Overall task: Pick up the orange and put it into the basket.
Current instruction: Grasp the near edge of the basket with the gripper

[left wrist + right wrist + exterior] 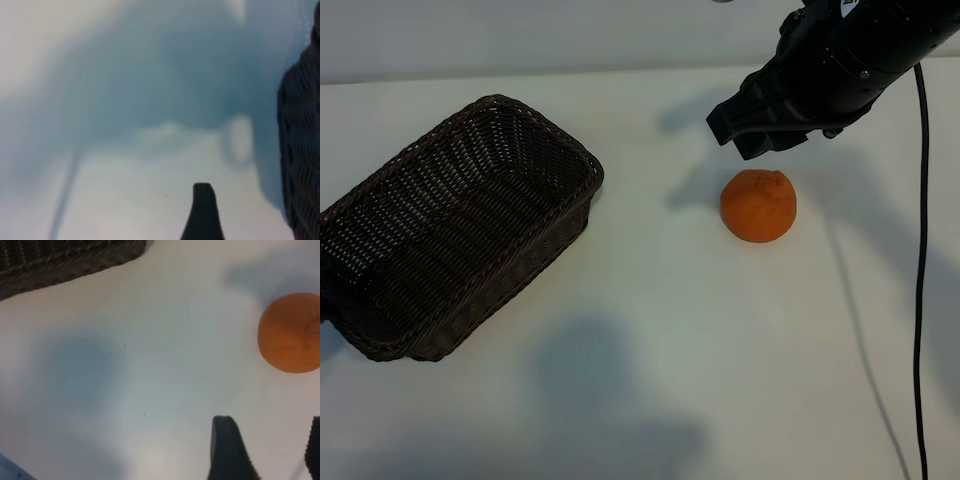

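The orange (758,205) rests on the white table, right of centre, apart from the basket. In the right wrist view the orange (292,332) lies ahead of the fingertips and off to one side. My right gripper (745,135) hangs above the table just behind the orange, open with nothing between its fingers (227,450). The dark brown wicker basket (380,300) sits at the left and holds nothing. My left gripper (270,200) is out of the exterior view; one dark finger (202,215) shows over bare table, beside the basket's wall (300,150), open and holding nothing.
A black cable (920,300) trails from the right arm down the table's right side. White tabletop (650,300) lies between the basket and the orange. Soft arm shadows fall on the table near the front.
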You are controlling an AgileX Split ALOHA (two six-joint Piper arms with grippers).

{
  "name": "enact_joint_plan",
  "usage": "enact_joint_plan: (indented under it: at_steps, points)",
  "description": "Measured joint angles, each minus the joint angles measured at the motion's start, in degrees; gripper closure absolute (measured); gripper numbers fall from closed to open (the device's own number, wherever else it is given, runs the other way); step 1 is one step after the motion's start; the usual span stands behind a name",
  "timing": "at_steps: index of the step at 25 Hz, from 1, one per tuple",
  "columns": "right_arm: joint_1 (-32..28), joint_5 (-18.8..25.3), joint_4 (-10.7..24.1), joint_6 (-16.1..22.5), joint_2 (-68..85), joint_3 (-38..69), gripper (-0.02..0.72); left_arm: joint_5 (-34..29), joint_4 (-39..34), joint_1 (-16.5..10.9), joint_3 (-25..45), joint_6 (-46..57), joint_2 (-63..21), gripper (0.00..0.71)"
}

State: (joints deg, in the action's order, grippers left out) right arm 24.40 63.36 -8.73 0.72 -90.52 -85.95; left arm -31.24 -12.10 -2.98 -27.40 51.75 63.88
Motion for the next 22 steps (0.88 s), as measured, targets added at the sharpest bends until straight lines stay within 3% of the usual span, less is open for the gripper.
enact_joint_plan:
  at_steps: [11,22]
  points:
    - [0.00,-0.07,0.00,0.00,0.00,0.00,0.316,10.56,8.24,-0.96,-1.04,-7.96,8.33,0.124]
    - [0.00,-0.07,0.00,0.00,0.00,0.00,0.316,12.09,10.91,-0.99,-1.04,-11.55,8.72,0.124]
